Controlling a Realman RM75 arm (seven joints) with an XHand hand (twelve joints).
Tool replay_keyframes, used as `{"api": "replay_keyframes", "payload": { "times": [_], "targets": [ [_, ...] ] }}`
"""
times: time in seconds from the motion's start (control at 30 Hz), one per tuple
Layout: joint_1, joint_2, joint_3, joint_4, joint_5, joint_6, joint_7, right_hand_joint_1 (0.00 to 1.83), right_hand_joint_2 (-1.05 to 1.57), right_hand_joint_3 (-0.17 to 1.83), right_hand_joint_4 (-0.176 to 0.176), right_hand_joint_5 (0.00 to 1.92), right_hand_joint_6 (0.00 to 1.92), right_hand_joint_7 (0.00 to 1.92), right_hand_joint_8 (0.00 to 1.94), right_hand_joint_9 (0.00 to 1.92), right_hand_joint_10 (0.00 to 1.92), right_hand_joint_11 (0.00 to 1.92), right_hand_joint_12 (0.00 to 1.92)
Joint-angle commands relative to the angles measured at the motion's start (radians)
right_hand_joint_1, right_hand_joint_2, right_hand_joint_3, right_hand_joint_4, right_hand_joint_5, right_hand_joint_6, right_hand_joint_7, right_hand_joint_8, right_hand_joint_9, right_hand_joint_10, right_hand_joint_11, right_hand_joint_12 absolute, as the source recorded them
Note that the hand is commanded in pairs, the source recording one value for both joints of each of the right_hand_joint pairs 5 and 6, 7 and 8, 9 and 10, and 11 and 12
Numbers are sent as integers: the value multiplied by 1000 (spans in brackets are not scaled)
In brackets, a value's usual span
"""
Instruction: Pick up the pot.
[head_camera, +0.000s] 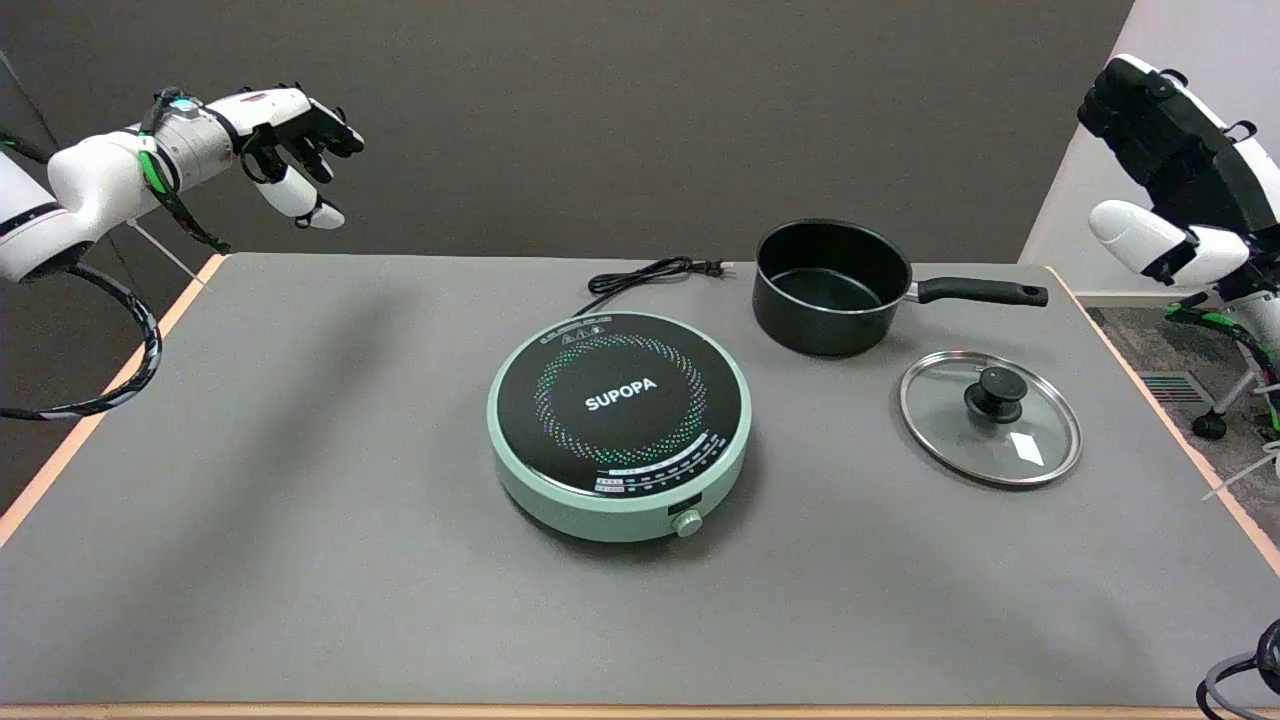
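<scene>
Grey table (300, 480) has the black pot (830, 288) sitting at the back right, just behind its glass lid (990, 417), and the right hand (1170, 190) hangs off to the right, fingers apart and empty, so I'd wrap that side handle (982, 292) squarely.

Right hand (1175, 175) cut off by right picture edge; fingers mostly in view, apart. Left arm (60, 205) runs off left edge. Small print and control markings on cooktop (620, 425) too small to read. Cable (1235, 680) at lower right corner cut by frame. Cord (645, 275) partly hidden behind cooktop rim.
</scene>
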Motion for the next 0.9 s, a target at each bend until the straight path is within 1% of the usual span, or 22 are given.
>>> {"api": "replay_keyframes", "payload": {
  "times": [0.03,0.2,0.37,0.4,0.47,0.5,0.67,0.8,0.9],
  "targets": [
    [-5,-2,6,10,0,0,-46,954,307,862,-176,179,179,179,179,179,179,179,179],
    [-6,4,-2,31,-2,22,-166,1012,215,842,-176,136,136,136,136,136,136,136,136],
    [-6,38,-47,37,-3,85,-317,1094,-25,903,-176,75,75,75,75,75,75,75,75],
    [-6,47,-63,41,-3,117,-357,1117,-98,922,-176,69,69,69,69,69,69,69,69],
    [-6,60,-94,49,-5,174,-421,1126,-126,930,-176,68,68,68,68,68,68,68,68],
    [-6,68,-113,58,-7,218,-461,1147,-194,945,-176,64,64,64,64,64,64,64,64],
    [-6,95,-177,120,-12,407,-590,1195,-397,1012,-176,57,57,57,57,57,57,57,57],
    [-5,125,-244,205,-12,599,-681,1217,-514,1038,-176,52,52,52,52,52,52,52,52],
    [-4,156,-310,275,-12,756,-710,1234,-563,1029,-173,53,53,53,53,53,53,53,53]
  ]
}}
